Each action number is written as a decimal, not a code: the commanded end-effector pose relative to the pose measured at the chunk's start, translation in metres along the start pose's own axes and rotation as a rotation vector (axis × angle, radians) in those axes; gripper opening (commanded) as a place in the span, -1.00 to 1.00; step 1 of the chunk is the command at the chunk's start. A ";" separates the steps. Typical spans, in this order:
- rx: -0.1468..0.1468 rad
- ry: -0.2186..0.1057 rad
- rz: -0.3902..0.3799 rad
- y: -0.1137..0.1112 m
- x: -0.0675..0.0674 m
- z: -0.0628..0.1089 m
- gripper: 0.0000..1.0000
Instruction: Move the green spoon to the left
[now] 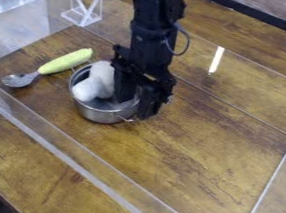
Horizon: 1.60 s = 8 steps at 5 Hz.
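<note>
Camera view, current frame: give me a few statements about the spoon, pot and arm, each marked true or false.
1. The green spoon lies on the table, left of the pot in the picture. True.
2. The spoon is held in the jaws. False: it lies free, apart from the gripper.
3. A white rounded object sits inside the pot. True.
4. The pot is tipped on its side. False: it stands upright.
5. The gripper is at the pot's right rim. True.
</note>
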State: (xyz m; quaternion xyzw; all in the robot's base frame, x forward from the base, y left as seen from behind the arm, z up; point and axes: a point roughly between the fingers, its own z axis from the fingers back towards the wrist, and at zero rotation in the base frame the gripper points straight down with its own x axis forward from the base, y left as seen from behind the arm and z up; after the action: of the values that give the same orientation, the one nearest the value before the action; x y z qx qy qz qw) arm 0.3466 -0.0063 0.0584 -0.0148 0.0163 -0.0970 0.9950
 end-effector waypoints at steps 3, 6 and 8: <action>0.042 -0.175 0.109 0.063 -0.017 0.088 1.00; 0.058 -0.179 0.067 0.113 -0.032 0.080 1.00; 0.049 -0.178 0.016 0.122 -0.024 0.071 1.00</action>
State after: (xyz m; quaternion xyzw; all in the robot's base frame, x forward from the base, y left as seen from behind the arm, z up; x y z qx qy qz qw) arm 0.3447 0.1098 0.1060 -0.0144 -0.0441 -0.0936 0.9945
